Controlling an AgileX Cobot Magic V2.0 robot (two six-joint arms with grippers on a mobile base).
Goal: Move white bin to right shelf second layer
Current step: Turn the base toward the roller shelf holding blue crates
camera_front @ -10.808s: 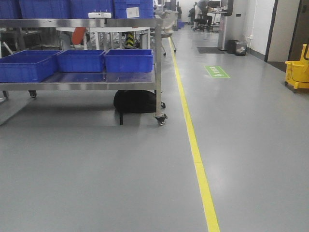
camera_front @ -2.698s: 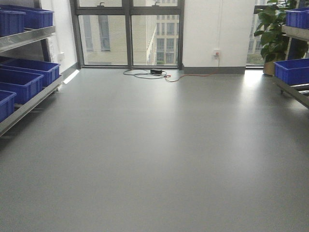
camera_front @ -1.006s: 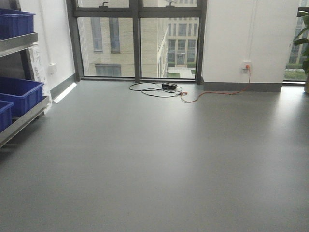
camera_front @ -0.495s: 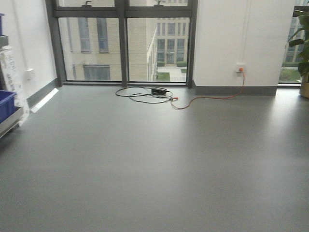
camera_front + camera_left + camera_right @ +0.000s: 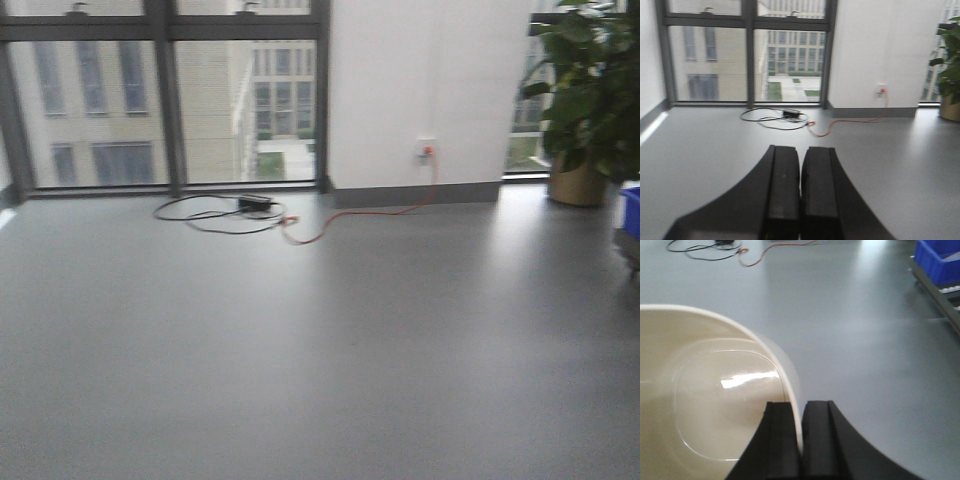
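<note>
White bin [image 5: 700,405] hangs by its rim, pinched in right gripper [image 5: 801,440] for transit toward rack [image 5: 940,297] at 2 o'clock; left gripper [image 5: 800,200] pressed together.

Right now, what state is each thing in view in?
white bin: empty, gripped at its rim.
right gripper: shut on the bin's rim.
left gripper: shut, holding nothing.
orange cable: plugged into the wall socket.
blue crate: resting on the steel rack.

A black cable coil [image 5: 215,213] and orange cord [image 5: 435,178] lie on the floor [image 5: 320,370]; a potted plant [image 5: 585,110] stands right.
</note>
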